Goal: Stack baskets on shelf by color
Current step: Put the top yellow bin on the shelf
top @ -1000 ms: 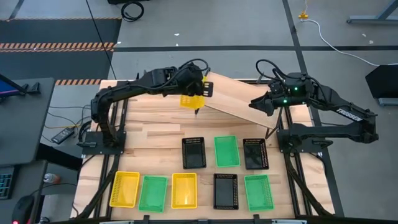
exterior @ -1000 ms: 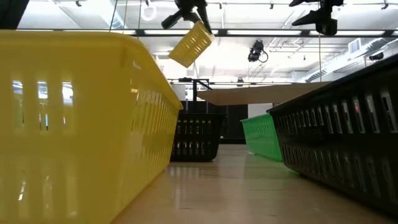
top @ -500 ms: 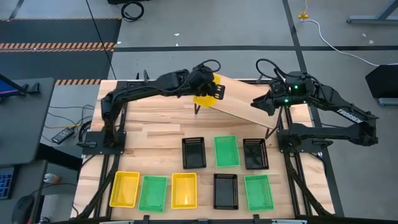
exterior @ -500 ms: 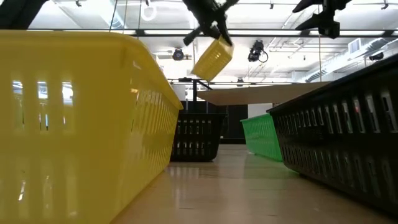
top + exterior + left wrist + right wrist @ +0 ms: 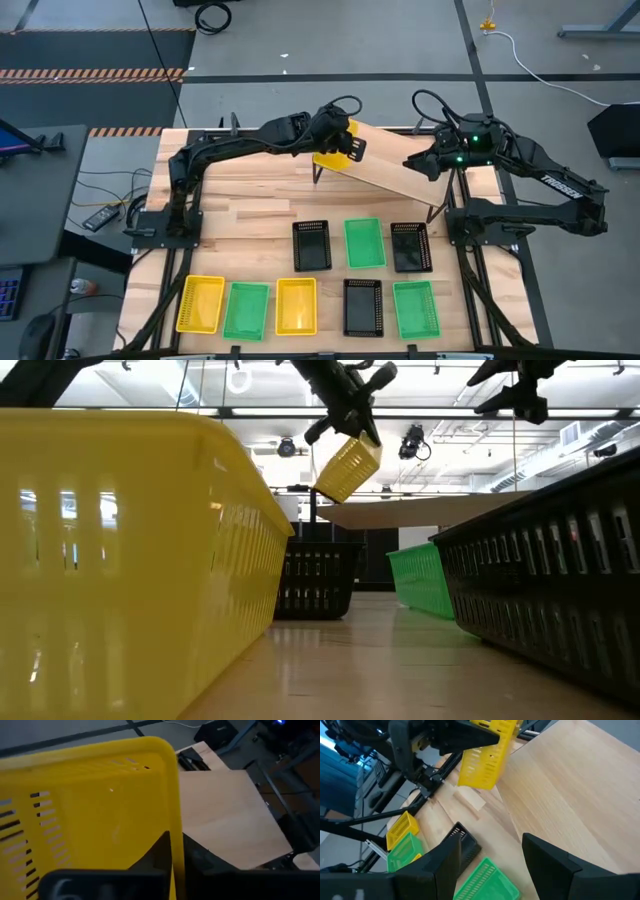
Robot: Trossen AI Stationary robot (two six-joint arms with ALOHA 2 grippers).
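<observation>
Overhead, left gripper (image 5: 340, 150) jaws clamped on a perforated yellow basket (image 5: 328, 158) — above the smooth light-wood shelf (image 5: 400, 170); right gripper (image 5: 415, 165) jaws apart.

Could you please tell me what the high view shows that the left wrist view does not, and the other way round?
Only the high view shows the eight baskets on the table, such as the black basket, and the right gripper waiting with open jaws over the shelf's right part. Only the left wrist view shows the slotted wall of the carried basket close up. Both show the yellow basket held by the left gripper above the shelf's left end.
</observation>
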